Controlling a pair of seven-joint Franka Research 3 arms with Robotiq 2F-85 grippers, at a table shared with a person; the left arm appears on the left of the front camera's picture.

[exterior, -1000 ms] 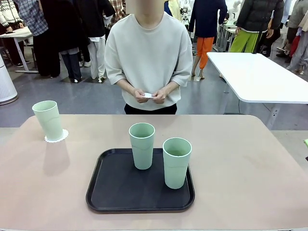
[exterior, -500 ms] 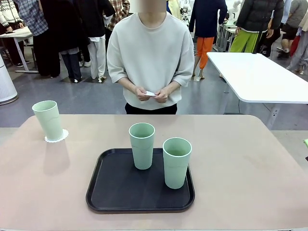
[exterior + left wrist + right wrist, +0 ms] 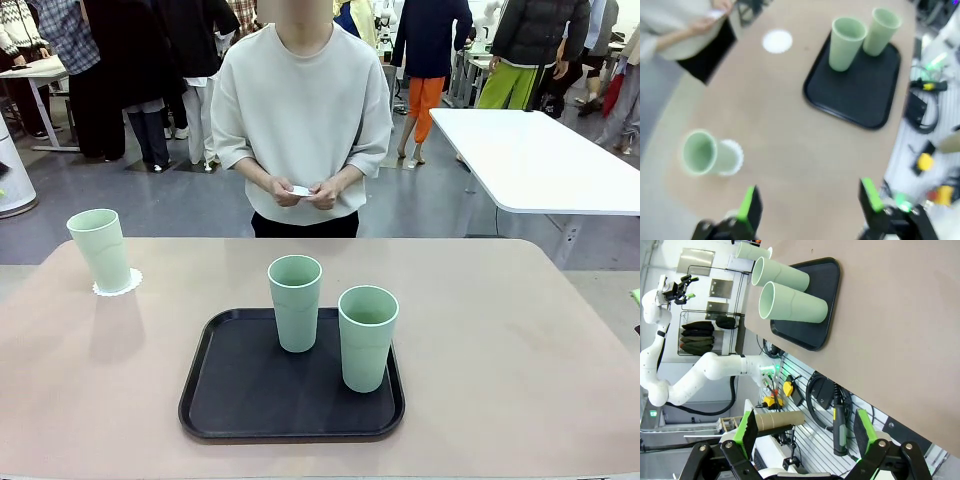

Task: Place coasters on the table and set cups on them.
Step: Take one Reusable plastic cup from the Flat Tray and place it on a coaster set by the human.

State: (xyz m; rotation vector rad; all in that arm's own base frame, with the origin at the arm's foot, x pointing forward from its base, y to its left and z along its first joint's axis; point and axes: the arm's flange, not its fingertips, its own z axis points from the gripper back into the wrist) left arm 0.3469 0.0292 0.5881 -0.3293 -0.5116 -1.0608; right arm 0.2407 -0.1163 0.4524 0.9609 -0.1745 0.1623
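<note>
One mint-green cup (image 3: 100,250) stands on a lacy white coaster (image 3: 120,284) at the far left of the beige-pink table (image 3: 500,340). Two more cups (image 3: 295,302) (image 3: 367,338) stand upright on the black tray (image 3: 230,400) in the middle. The person at the far side holds a white coaster (image 3: 299,190) in both hands at waist height. My left gripper (image 3: 809,200) hangs open high above the table, with the cup on its coaster (image 3: 702,152) below it. My right gripper (image 3: 806,432) is open beyond the table's edge, well away from the tray cups (image 3: 790,302).
A white rectangular table (image 3: 540,160) stands behind at the right, and people stand farther back. In the left wrist view a pale round patch (image 3: 777,41) lies on the tabletop near the person; I cannot tell whether it is a coaster or glare.
The person has shifted slightly to the left, still holding the coaster in both hands. The cups, tray and coaster on the table have not moved.
</note>
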